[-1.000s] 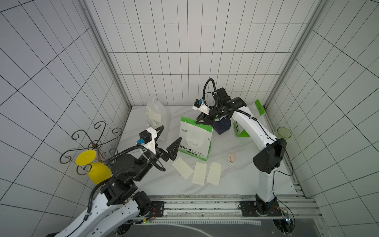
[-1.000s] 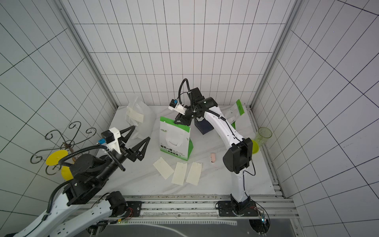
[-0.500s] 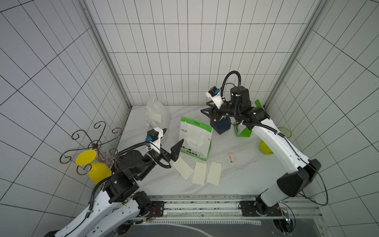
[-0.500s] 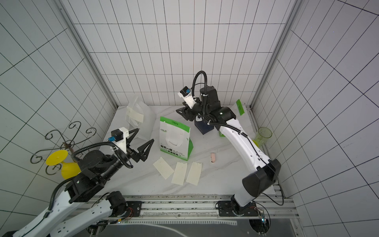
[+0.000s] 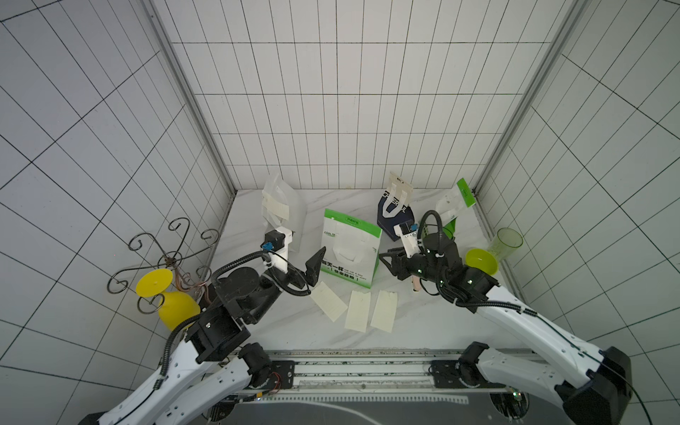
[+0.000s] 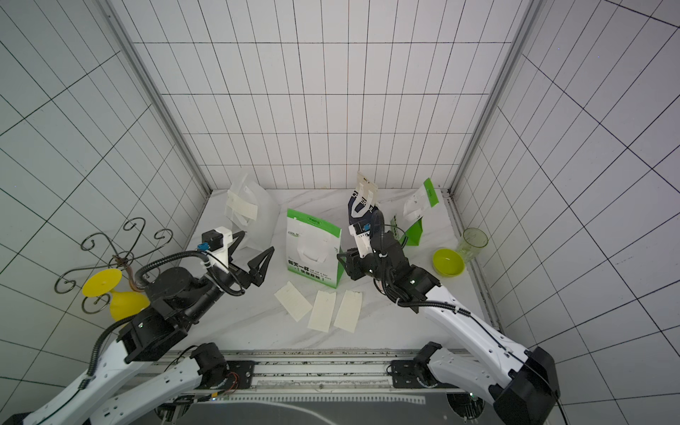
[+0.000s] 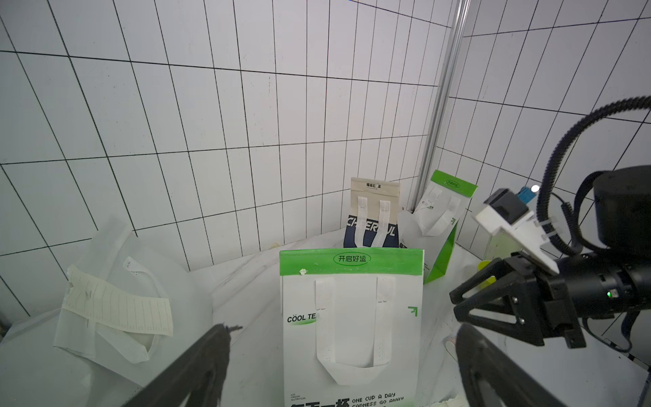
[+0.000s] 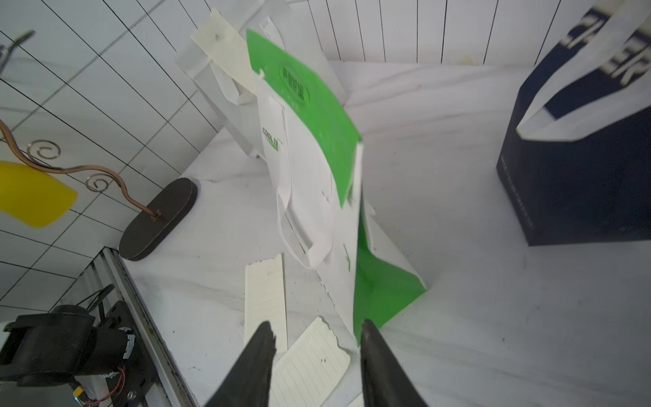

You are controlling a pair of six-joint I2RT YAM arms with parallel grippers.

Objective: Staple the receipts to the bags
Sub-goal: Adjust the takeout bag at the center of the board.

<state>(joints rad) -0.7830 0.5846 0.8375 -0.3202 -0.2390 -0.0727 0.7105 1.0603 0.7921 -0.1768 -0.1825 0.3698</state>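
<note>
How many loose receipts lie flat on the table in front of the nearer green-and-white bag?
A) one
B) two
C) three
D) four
C: three receipts, one, a second and a third, lie side by side on the table in front of the green-and-white bag; the fourth receipt sits on the front of the white bag.

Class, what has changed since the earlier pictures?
The right gripper came forward from the dark navy paper bag at the back to beside the central green-and-white paper bag, jaws apart, holding nothing. The left gripper, open, edged slightly toward that bag. Both bags and the three loose cream paper receipts stayed put.
</note>
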